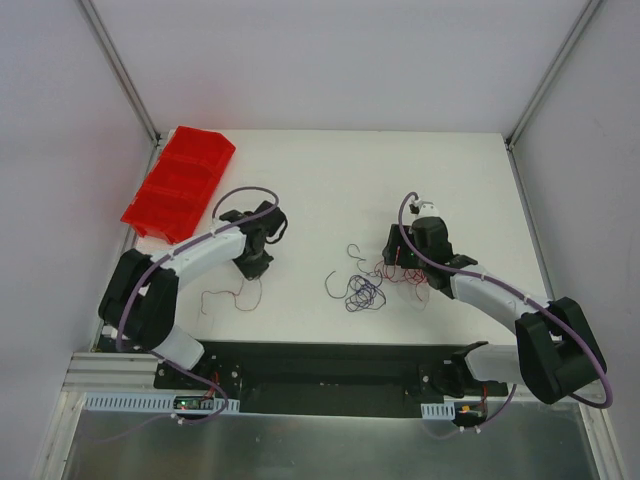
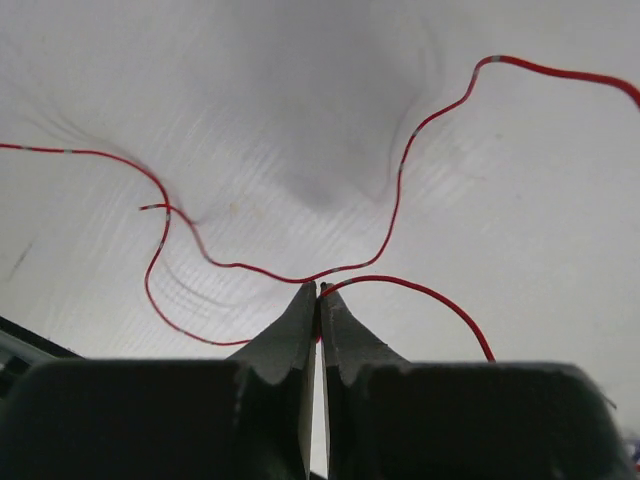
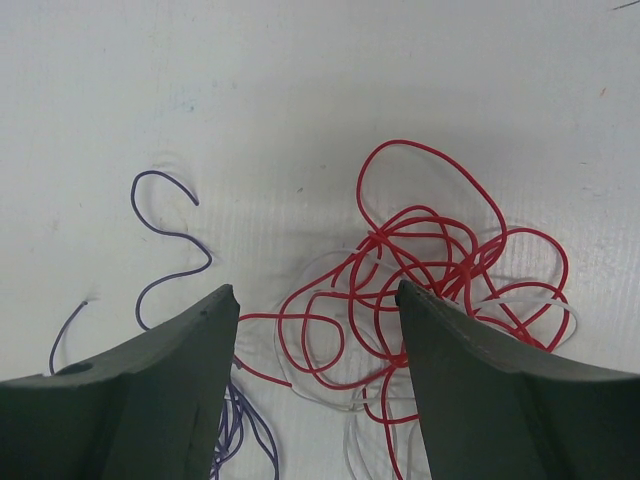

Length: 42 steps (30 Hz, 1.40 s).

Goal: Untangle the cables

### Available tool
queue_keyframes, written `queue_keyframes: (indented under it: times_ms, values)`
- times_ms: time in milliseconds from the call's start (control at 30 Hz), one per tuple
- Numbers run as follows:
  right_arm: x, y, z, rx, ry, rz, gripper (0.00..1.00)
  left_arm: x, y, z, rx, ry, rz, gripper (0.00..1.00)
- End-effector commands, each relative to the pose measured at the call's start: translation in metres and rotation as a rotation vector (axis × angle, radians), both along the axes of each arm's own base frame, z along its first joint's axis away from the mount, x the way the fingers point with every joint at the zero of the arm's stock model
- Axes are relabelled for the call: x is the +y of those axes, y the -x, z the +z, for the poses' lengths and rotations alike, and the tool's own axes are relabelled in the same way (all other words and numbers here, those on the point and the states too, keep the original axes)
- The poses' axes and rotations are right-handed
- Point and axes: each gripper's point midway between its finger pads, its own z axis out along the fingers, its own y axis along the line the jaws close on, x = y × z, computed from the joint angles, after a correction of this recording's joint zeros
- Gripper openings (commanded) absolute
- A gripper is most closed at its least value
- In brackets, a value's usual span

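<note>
At the far left corner of the white table (image 1: 330,180) sits a red plastic bin with several compartments (image 1: 178,183), lying partly over the table's edge. To its right, the left gripper (image 1: 252,272) points down at the table surface. In its wrist view the two dark fingers (image 2: 290,330) are pressed fully together, and a single hair-thin red cable (image 2: 398,195) is pinched right at their tips. From there the cable runs away on both sides in loose curves that hang partly lifted off the table, well apart from the other cables. Further right, near the middle of the table, a thin purple cable (image 1: 362,292) curls in small overlapping loops, with one loose end drawn out in an S shape (image 3: 208,262). Just beside it on the right lies a tangled knot of red and pale grey-white cables (image 3: 380,237), the red loops crossing one another many times and the pale strands threaded under and through them. The right gripper (image 3: 315,295) hangs over this knot with its fingers spread wide apart and nothing between them. The red loops show in the gap and beyond the right finger (image 3: 470,380), while the purple loops pass under the left finger (image 3: 150,390).
</note>
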Motion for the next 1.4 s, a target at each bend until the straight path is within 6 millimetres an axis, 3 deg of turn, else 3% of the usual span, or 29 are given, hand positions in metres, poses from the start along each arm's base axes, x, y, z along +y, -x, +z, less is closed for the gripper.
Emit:
queue_keyframes:
  times_ms: [0,133,267,467,633,800,933,1033,1367]
  values:
    - [0.005,-0.004,0.004,-0.015,-0.038,0.001,0.68,-0.001,-0.031,0.053,-0.190,0.006,-0.269,0.00]
    - [0.005,-0.005,0.005,-0.016,-0.043,0.001,0.68,0.008,-0.052,0.090,-0.334,0.107,-0.422,0.00]
    - [0.006,-0.005,0.005,-0.016,-0.047,0.002,0.68,0.038,-0.077,0.125,-0.482,0.237,-0.458,0.00]
    - [0.005,-0.004,0.004,-0.012,-0.053,0.001,0.68,0.082,-0.113,0.184,-0.691,0.278,-0.455,0.00]
    - [0.006,-0.004,0.003,-0.008,-0.057,0.003,0.68,0.113,-0.135,0.214,-0.796,0.317,-0.402,0.00]
    - [0.006,-0.005,0.000,0.005,-0.064,0.002,0.68,0.128,-0.152,0.240,-0.859,0.327,-0.392,0.00]
    - [0.006,-0.005,-0.001,0.009,-0.066,0.003,0.68,0.140,-0.162,0.248,-0.883,0.324,-0.375,0.00]
    - [0.006,-0.006,-0.001,0.011,-0.069,0.001,0.68,0.152,-0.168,0.243,-0.883,0.328,-0.335,0.00]
    - [0.004,-0.007,-0.005,0.023,-0.071,-0.006,0.68,0.196,-0.164,0.195,-0.855,0.387,-0.166,0.00]
